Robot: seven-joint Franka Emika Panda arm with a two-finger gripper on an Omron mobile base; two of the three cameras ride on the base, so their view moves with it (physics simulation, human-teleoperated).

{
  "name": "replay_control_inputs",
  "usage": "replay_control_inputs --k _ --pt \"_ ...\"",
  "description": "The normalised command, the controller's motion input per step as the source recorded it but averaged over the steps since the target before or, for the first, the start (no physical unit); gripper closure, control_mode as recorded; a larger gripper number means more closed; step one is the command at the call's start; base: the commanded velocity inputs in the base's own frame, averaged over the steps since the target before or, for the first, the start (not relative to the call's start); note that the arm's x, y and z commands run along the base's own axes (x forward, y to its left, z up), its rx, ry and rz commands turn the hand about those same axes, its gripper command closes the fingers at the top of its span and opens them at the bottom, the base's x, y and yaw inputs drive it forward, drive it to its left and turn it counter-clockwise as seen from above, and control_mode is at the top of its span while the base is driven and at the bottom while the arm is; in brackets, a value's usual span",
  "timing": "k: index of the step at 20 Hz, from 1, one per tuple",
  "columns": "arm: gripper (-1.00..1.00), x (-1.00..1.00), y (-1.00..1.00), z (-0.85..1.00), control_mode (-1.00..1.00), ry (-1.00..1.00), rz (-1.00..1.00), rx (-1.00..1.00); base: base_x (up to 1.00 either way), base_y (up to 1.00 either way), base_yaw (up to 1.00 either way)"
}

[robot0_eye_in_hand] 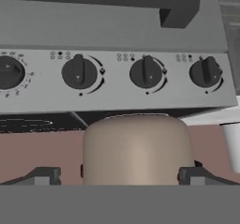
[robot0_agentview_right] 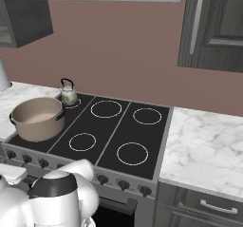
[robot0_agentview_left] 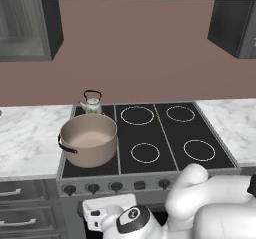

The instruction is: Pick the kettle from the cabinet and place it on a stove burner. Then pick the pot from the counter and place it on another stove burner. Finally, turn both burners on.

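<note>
The tan pot point(robot0_agentview_left: 89, 139) point(robot0_agentview_right: 38, 118) sits on the front-left burner of the black cooktop point(robot0_agentview_left: 150, 130). Behind it the small floral kettle point(robot0_agentview_left: 92, 103) point(robot0_agentview_right: 68, 94) stands on the back-left burner. My gripper point(robot0_eye_in_hand: 119, 178) hangs low in front of the stove, open, its dark fingertips point(robot0_eye_in_hand: 43, 176) wide apart with nothing between them. The hand view is rolled over: several dark knobs point(robot0_eye_in_hand: 78, 71) line the grey front panel just ahead, with the pot point(robot0_eye_in_hand: 136, 148) beyond them. The grey wall cabinet point(robot0_agentview_right: 213, 26) with its silver bar handle is shut.
White marble counter point(robot0_agentview_left: 27, 133) point(robot0_agentview_right: 209, 145) flanks the stove on both sides. Four other burner rings point(robot0_agentview_left: 199, 150) are bare. A white paper-towel roll point(robot0_agentview_right: 2, 74) stands at the far left. Grey drawers point(robot0_agentview_right: 209, 207) lie below the counter. A second wall cabinet point(robot0_agentview_left: 25, 28) hangs upper left.
</note>
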Motion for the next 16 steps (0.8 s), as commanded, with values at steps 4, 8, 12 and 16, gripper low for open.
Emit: replay_control_inputs --k 4,8,12,16 --pt "-1.0 0.1 0.12 -0.14 -1.0 0.0 0.0 0.0 0.0 0.0 0.0" --pt "-1.0 0.08 0.04 -0.26 -1.0 0.0 0.0 0.0 0.0 0.0 0.0" --pt "-1.0 0.09 0.05 -0.25 -1.0 0.0 0.0 0.0 0.0 0.0 0.0" --pt "-1.0 0.12 0.04 -0.15 -1.0 0.0 0.0 0.0 0.0 0.0 0.0"
